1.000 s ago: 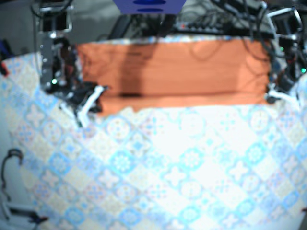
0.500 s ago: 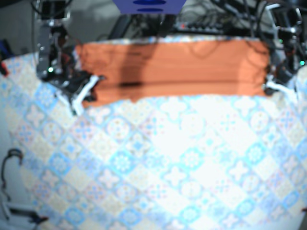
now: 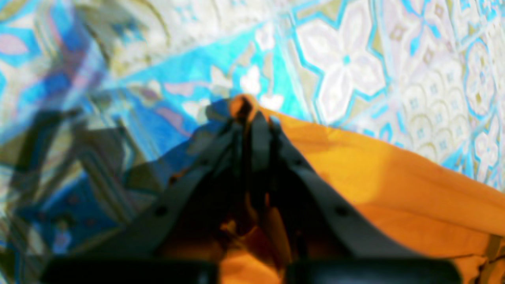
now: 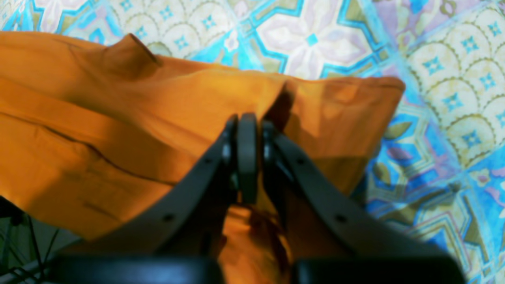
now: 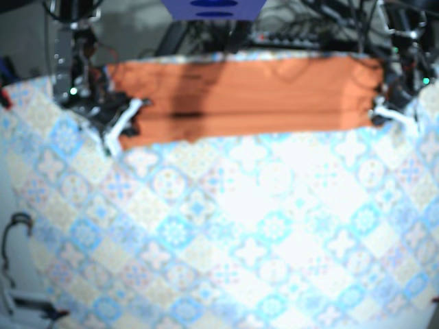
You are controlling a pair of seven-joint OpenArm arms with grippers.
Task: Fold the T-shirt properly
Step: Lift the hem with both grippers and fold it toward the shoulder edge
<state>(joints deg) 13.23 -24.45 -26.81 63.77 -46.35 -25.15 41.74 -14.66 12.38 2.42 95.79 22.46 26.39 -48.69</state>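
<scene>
the left gripper and right gripper, each clamped on a t-shirt corner, have pulled its near edge farther back across the surface, narrowing the folded band.

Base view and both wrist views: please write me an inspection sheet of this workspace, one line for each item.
Surface: a tablecloth with a blue and white pattern covers the table; the base view is blurred.
Job's things: the orange T-shirt lies as a wide band along the far edge, with lengthwise creases.
Clutter: nothing seen.
Tools: the left tool is shut on a corner of the T-shirt; the right tool is shut on the cloth at the other end.
Cables: dark cables behind the table; a looped cable at the base view's left edge.
Surroundings: a blue object beyond the far edge; the rest is too blurred to name.
</scene>
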